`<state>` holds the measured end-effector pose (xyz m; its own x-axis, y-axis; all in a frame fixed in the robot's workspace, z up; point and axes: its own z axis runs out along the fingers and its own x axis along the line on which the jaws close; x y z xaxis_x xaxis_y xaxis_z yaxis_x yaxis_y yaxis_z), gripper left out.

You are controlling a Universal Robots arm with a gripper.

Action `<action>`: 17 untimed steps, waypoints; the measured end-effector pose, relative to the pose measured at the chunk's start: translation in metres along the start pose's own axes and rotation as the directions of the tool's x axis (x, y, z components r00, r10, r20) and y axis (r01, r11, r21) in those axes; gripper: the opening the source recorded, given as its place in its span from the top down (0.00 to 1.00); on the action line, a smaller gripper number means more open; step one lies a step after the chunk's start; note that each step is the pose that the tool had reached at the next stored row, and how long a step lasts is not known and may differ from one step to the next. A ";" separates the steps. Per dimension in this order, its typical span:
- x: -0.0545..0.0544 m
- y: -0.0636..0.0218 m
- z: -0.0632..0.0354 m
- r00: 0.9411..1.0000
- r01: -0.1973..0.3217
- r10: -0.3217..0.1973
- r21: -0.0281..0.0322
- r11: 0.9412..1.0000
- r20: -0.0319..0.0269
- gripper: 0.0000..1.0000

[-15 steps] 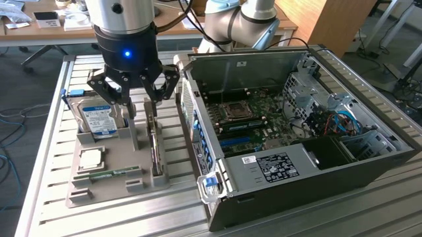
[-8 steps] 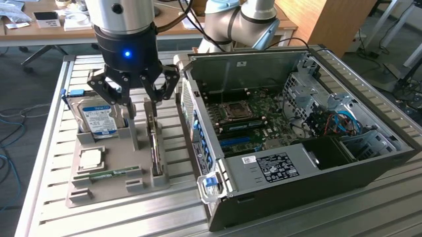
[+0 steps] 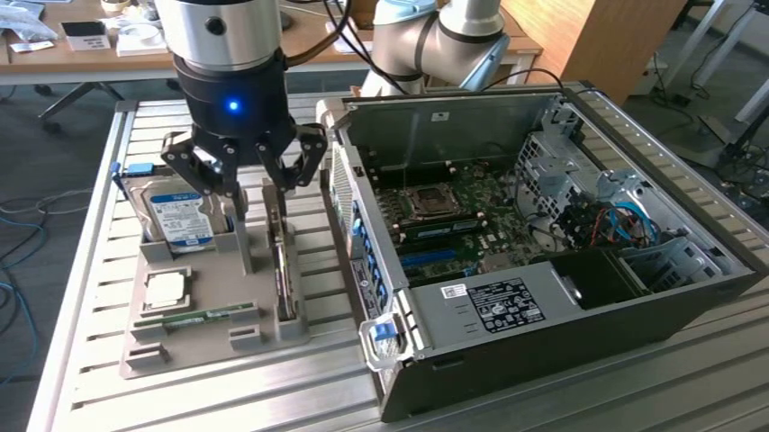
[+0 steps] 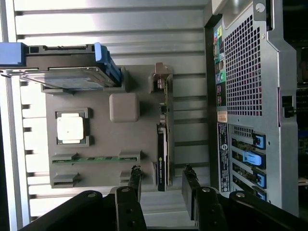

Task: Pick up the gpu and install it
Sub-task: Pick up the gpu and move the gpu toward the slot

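jaws of your black gripper [image 3: 258,184] stood apart astride the thin green gpu card [image 4: 162,144]; seemingly light, stiff, fragile, best pinched across its faces.

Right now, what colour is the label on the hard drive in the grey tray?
The label is blue and white, clearest in the exterior view.

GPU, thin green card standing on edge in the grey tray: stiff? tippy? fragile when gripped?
Likely stiff: the thin green circuit-board gpu with its black cooler reads as a rigid slab. Probably tippy once free: it stands on its narrow edge, propped by the grey plastic tray and its slots. Possibly fragile: the open gripper faces its bare board edge.
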<state>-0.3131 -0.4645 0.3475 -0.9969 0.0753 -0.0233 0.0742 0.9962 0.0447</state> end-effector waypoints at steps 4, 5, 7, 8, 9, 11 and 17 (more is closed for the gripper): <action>0.000 -0.0001 0.0003 1.000 0.000 0.000 0.000 1.000 0.000 0.53; 0.000 0.0000 0.0004 1.000 0.000 0.000 0.000 1.000 0.000 0.53; 0.000 0.0000 0.0004 1.000 0.000 0.000 0.000 1.000 0.000 0.53; 0.000 0.0000 0.0006 1.000 0.000 0.000 0.000 1.000 0.000 0.53; 0.000 0.0000 0.0010 1.000 0.000 0.000 0.000 1.000 0.000 0.53; 0.000 -0.0001 0.0019 1.000 0.000 0.000 0.000 1.000 0.000 0.53; 0.000 -0.0003 0.0057 1.000 0.000 0.000 0.000 1.000 0.000 0.53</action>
<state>-0.3131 -0.4645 0.3418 -0.9969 0.0752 -0.0233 0.0741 0.9962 0.0447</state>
